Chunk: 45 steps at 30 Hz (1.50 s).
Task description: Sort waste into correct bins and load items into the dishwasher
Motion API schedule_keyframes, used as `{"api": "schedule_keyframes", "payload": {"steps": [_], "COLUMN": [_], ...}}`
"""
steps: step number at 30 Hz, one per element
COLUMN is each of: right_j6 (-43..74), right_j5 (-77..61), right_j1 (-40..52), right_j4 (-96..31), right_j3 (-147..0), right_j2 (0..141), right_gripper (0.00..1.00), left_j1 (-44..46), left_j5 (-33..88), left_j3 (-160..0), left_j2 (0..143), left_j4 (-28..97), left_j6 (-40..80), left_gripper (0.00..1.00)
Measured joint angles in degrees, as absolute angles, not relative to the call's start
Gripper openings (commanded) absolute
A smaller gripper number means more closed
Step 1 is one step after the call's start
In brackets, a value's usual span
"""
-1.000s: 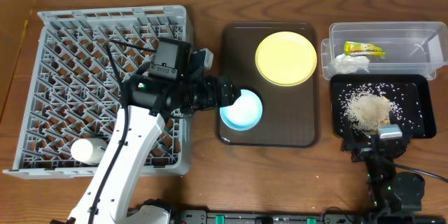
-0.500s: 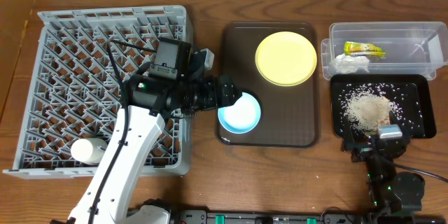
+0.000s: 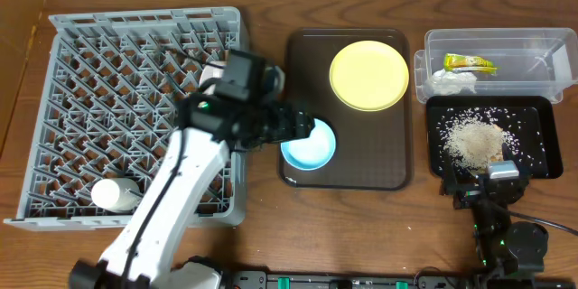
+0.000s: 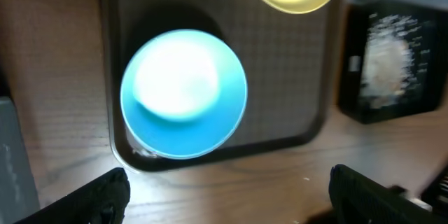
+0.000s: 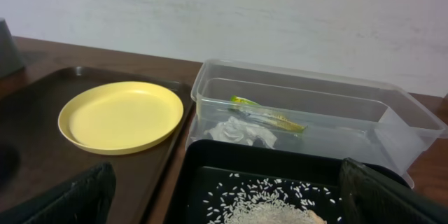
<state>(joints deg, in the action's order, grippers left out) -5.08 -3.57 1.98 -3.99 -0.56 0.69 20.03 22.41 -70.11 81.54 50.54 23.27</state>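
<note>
A light-blue bowl (image 3: pixel 309 144) (image 4: pixel 183 94) sits at the front left corner of a dark-brown serving tray (image 3: pixel 348 170). A pale-yellow plate (image 3: pixel 368 74) (image 5: pixel 120 115) lies at the tray's back. My left gripper (image 3: pixel 301 129) (image 4: pixel 227 199) hangs open over the bowl's left edge, with the bowl beyond its fingertips and nothing between them. The grey dish rack (image 3: pixel 81 72) holds a small white cup (image 3: pixel 115 193). The clear tub (image 3: pixel 533 59) holds the wrapper (image 3: pixel 470 63) (image 5: pixel 269 115) and tissue (image 3: pixel 449 81). Rice scraps (image 3: pixel 471 140) lie in the black tray (image 3: pixel 542 167). My right gripper (image 3: pixel 488 179) (image 5: pixel 227 196) is open at that tray's front edge.
The left arm reaches across the rack's right wall (image 3: pixel 239 63). Bare wooden table (image 3: pixel 262 199) runs between the rack and the serving tray and along the front. The tub and black tray stand close against the serving tray's right side.
The left arm's wrist has swung right and toward the back, bringing the gripper further over the bowl's left edge. The bowl has shifted slightly left and toward the front and the right arm has not moved.
</note>
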Motion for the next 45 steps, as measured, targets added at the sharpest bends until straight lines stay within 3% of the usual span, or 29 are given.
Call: {"api": "schedule_keyframes", "payload": {"steps": [3,6,12,15,19,20,23,30,35,39,45], "right_j6": [-5.08,-5.08,-5.08,-5.08,-5.08,-5.08,-5.08,-5.08,-5.08,-5.08,-5.08], "right_j5": [-3.55,-3.55,-3.57,-3.55,-3.57,-3.55,-3.57,-3.55,-3.57,-3.55,-3.55], "right_j1": [1.98,1.98,1.98,1.98,1.98,1.98,1.98,1.98,1.98,1.98,1.98], "right_j4": [-3.99,-3.99,-3.99,-3.99,-3.99,-3.99,-3.99,-3.99,-3.99,-3.99,-3.99], "right_j3": [-0.56,-0.56,-0.56,-0.56,-0.56,-0.56,-0.56,-0.56,-0.56,-0.56,-0.56], "right_j2": [0.69,0.69,0.69,0.69,0.69,0.69,0.69,0.69,0.69,0.69,0.69], "right_gripper": [0.99,0.99,0.99,0.99,0.99,0.99,0.99,0.99,0.99,0.99,0.99], "left_j1": [21.21,21.21,20.84,20.71,20.73,20.73,20.73,22.41,24.91,24.97,24.97], "left_j5": [20.86,17.5,12.8,12.32,12.49,12.6,13.06,16.84,19.03,23.09,27.59], "left_j3": [-70.11,-70.11,-70.11,-70.11,-70.11,-70.11,-70.11,-68.64,-67.44,-66.83,-66.83], "left_j2": [84.44,86.02,93.25,98.37,103.22,103.74,103.98,104.27,108.31,109.4,109.4], "left_j4": [49.3,49.06,48.05,48.03,47.59,47.27,46.5,39.66,37.93,34.92,32.84], "left_j6": [23.51,23.81,25.08,24.99,24.6,24.62,24.23,24.38,25.76,26.28,26.2], "left_gripper": [0.98,0.82,0.7,0.59,0.57,0.48,0.38,0.38,0.28,0.09,0.08]}}
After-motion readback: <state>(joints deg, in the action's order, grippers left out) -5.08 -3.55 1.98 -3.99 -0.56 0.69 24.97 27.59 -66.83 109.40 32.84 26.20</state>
